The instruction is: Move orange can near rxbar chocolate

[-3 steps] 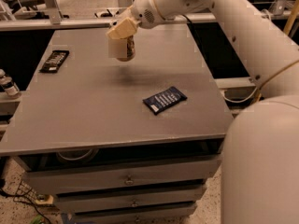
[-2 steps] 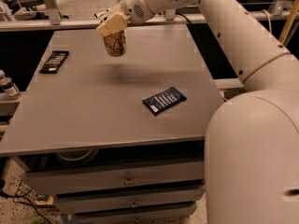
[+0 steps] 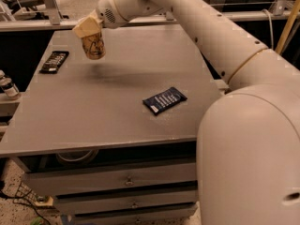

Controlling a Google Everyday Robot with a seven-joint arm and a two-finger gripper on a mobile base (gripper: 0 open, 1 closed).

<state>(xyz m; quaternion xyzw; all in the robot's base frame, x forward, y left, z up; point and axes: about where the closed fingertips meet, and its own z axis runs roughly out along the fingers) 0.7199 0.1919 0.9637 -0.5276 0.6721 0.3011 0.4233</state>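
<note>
My gripper (image 3: 89, 32) is over the far left part of the grey table (image 3: 112, 111), shut on the orange can (image 3: 95, 46). The can hangs tilted in the air above the tabletop, its dark curly lettering facing me. The rxbar chocolate (image 3: 54, 61), a flat black wrapper with pale print, lies at the table's left edge, to the left of and a little below the can. My white arm reaches in from the right across the far side of the table.
A navy-blue wrapper bar (image 3: 164, 100) with white lettering lies right of centre on the table. Drawers (image 3: 126, 182) sit under the tabletop. A small bottle (image 3: 8, 87) stands off the table's left side. Metal rails run behind the table.
The gripper has carried the can leftward, toward the black wrapper, still held above the table. The two bars have not moved.
</note>
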